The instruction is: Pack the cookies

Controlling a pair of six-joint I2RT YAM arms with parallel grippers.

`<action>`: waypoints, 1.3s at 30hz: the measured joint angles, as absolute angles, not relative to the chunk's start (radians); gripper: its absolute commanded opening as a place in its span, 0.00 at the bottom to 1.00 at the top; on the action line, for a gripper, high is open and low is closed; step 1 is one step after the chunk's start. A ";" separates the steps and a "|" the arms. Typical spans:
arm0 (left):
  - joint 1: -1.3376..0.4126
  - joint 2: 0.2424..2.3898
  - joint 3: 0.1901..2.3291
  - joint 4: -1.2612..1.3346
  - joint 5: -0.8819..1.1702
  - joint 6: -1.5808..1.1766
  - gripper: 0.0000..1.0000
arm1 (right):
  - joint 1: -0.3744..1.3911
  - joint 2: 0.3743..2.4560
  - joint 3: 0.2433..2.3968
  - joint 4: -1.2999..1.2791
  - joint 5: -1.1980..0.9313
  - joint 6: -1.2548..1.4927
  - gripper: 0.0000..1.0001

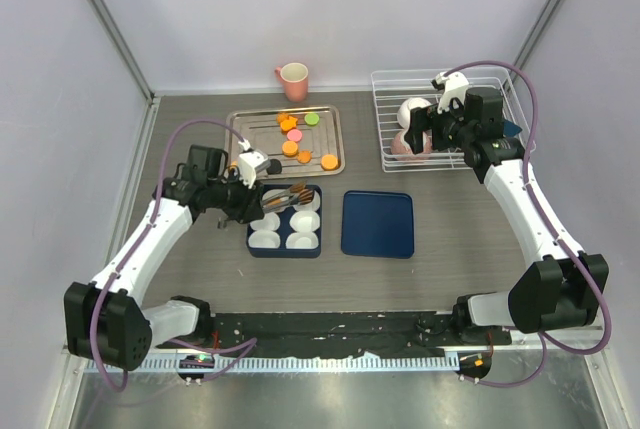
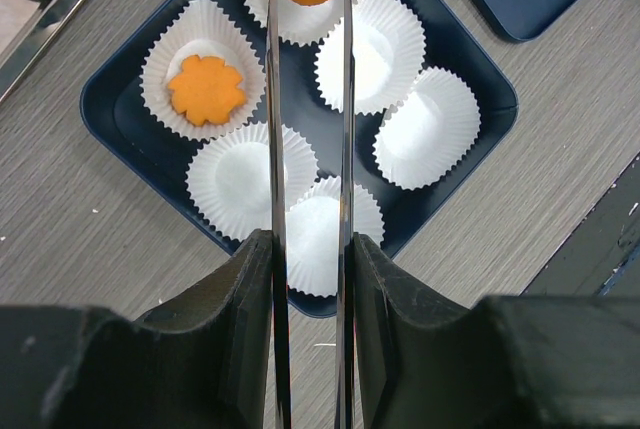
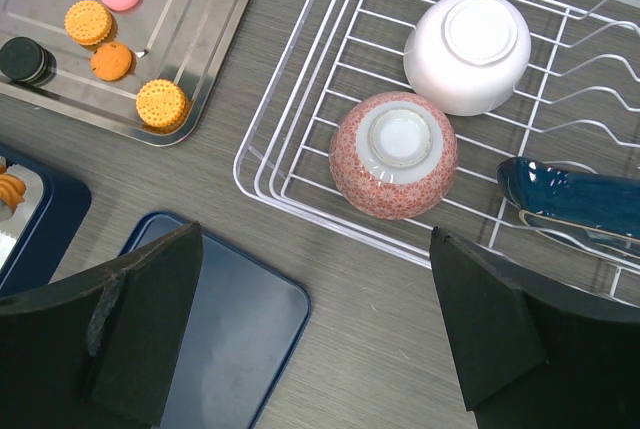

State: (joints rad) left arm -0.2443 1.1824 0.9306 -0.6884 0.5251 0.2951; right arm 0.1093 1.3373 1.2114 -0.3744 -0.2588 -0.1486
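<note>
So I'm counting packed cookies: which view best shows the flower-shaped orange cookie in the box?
Left wrist: the flower cookie sits unobstructed in its paper cup. Top external: too small, lost beside the tongs. Right wrist: only the box corner shows, not this cookie.

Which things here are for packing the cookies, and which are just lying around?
For the job:
cookies, metal tray, tongs in the left gripper, dark blue box, paper cups, probably the blue lid

Just lying about:
pink mug, wire rack, white bowl, red patterned bowl
</note>
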 measured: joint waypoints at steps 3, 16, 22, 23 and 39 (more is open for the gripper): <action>-0.247 1.183 0.925 -0.685 0.519 0.295 0.33 | 0.109 1.337 1.211 -0.374 -0.258 -0.149 1.00; -0.252 1.201 0.915 -0.658 0.509 0.291 0.43 | 0.109 1.337 1.211 -0.374 -0.256 -0.149 1.00; -0.255 1.203 0.912 -0.653 0.506 0.287 0.45 | 0.109 1.337 1.211 -0.374 -0.256 -0.149 1.00; -0.255 1.203 0.912 -0.651 0.505 0.287 0.45 | 0.109 1.337 1.211 -0.374 -0.256 -0.149 1.00; -0.259 1.199 0.912 -0.639 0.497 0.269 0.48 | 0.109 1.337 1.211 -0.374 -0.256 -0.149 1.00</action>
State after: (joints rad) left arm -0.2588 1.1992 0.9115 -0.6392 0.4973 0.2687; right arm 0.1093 1.3373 1.2114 -0.3744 -0.2562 -0.1486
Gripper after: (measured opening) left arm 0.474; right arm 0.996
